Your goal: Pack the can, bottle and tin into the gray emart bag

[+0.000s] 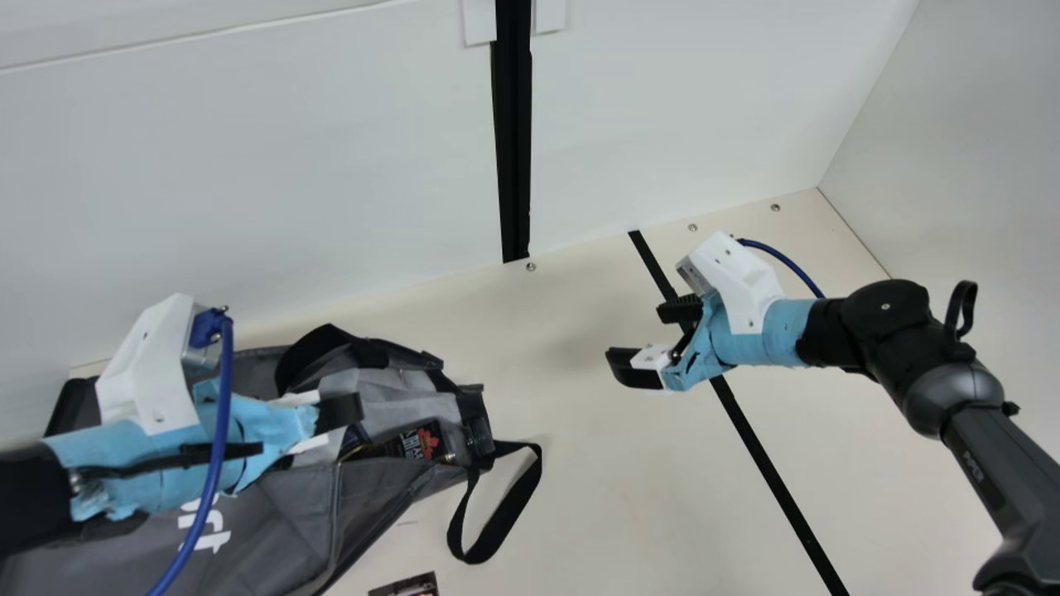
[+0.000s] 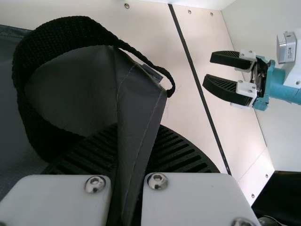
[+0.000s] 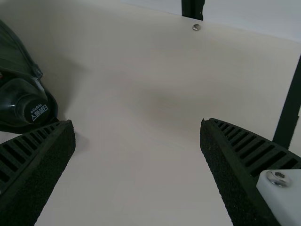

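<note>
Within the mouth of the gray emart bag (image 1: 281, 513), toward seven o'clock in the main view, lies the bottle (image 1: 426, 441), on its side, its dark cap (image 3: 35, 109) pointing out toward the middle of the table. Farther in, just beside it, is another dark item (image 1: 354, 439), too hidden for me to say whether it is the can. The bag itself lies flat at eight o'clock, opening toward the table's middle, so things can slide in sideways rather than drop.

At that same eight o'clock, the left gripper (image 2: 134, 141) is clenched on a fold of the bag's cloth (image 2: 136, 108), close to a black strap (image 2: 51, 40). The grip looks meant to keep the limp opening from collapsing, or perhaps to raise it so the contents settle deeper. A second strap (image 1: 497, 517) loops onto the table near six o'clock.

Near four o'clock, the right gripper (image 1: 636, 335) hangs well apart from the bag, its fingers spread with nothing between them, presumably free to nudge the bottle inward or fetch what remains. At seven o'clock, cut off by the view's edge, a small printed item (image 1: 406, 586) sits outside the bag; it may be the tin, but I cannot tell. Packing thus seems partly done.
</note>
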